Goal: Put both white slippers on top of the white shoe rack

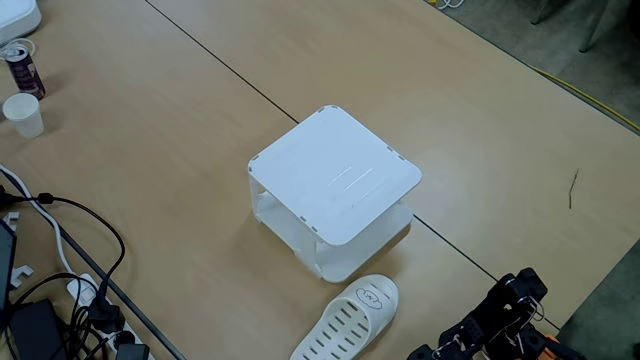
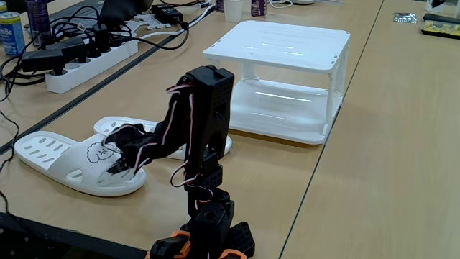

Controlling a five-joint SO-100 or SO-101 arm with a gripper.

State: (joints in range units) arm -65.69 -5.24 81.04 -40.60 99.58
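We find the fingers (image 2: 118, 164) low over the near white slipper (image 2: 68, 162), at its strap, where a small black cartoon face is drawn; the dark arm (image 2: 205, 122) folds over them and they are partly open, but we cannot tell whether they are gripping the strap. The near slipper lies flat on the tabletop (image 2: 388, 144), slotted sole showing. The second white slipper (image 2: 118, 127) lies just behind it, mostly hidden by the arm. In a fixed view from above we note one slipper (image 1: 350, 317) just in front of the white shoe rack (image 1: 335, 175), not touching it. The rack's flat top is bare in both fixed views. A power strip (image 2: 90, 63) with black cables sits well apart, a paper cup (image 1: 24, 114) farther off.
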